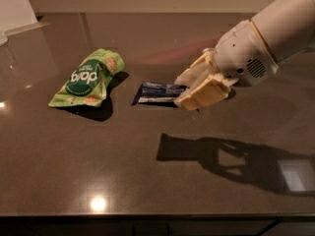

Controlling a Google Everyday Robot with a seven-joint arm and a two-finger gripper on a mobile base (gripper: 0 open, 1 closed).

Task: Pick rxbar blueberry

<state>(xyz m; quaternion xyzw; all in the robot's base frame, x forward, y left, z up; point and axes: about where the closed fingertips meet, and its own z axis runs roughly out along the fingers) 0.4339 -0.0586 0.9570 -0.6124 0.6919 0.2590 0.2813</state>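
The rxbar blueberry [156,93], a flat dark navy wrapper with white print, is held by its right end in my gripper [183,91]. The gripper's cream fingers [203,93] are shut on it and hold it roughly level above the dark tabletop [123,171]. The bar and arm cast a shadow [216,157] on the table well below them. The white arm [268,38] comes in from the upper right.
A light-green snack bag with a dark green circle [86,78] lies on the table left of the bar. No drink can shows; the arm covers the spot behind it. The table's front edge runs along the bottom.
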